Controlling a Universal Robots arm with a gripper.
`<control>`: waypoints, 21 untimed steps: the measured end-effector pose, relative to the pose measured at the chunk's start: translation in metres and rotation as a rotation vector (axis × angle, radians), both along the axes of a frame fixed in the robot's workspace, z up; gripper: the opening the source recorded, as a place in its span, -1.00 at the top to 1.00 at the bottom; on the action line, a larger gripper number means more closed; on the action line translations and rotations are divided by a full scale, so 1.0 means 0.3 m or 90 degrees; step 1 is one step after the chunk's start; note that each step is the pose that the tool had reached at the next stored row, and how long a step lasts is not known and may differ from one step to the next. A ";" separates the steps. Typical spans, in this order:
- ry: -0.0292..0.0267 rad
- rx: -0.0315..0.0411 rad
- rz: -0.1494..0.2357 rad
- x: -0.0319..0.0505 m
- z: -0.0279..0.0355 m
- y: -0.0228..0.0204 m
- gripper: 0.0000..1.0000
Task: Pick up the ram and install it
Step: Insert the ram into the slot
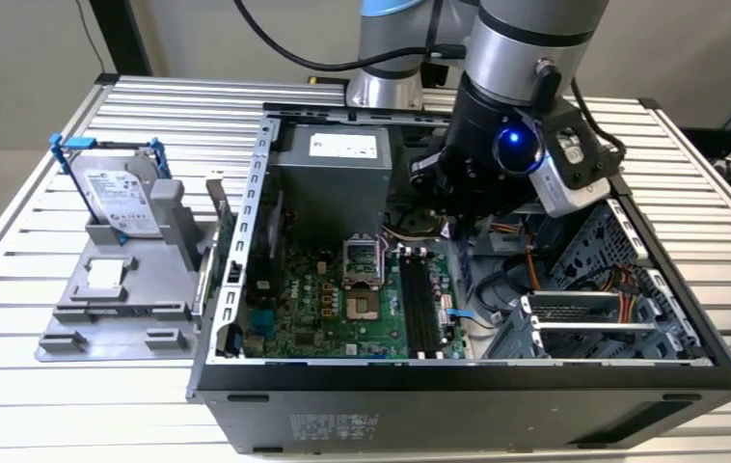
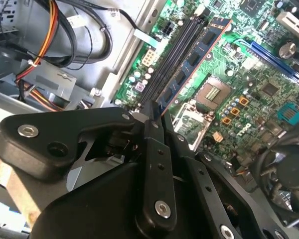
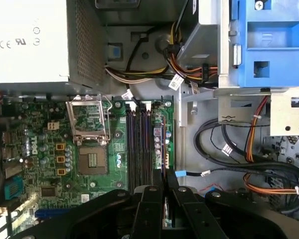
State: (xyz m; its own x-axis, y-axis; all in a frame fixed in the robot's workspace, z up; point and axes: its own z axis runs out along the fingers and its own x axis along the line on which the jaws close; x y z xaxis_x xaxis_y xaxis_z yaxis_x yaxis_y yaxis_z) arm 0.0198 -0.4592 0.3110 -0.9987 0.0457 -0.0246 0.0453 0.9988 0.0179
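Above the motherboard slots (image 3: 139,144), the gripper (image 2: 157,117) pinched the ram (image 2: 194,59) edge-on; squaring it over one slot seemed key.

Slatted metal table (image 1: 69,381), open computer case (image 1: 469,400), grey fixture (image 1: 115,309)
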 end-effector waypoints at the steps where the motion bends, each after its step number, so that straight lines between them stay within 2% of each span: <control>1: 0.0000 0.0000 0.000 0.000 -0.006 0.000 1.00; 7: 0.0000 0.0000 -0.005 0.000 -0.043 0.002 1.00; 15: 0.0000 -0.0001 -0.006 0.000 -0.091 0.015 1.00; 21: 0.0000 0.0000 -0.006 0.000 -0.127 0.017 1.00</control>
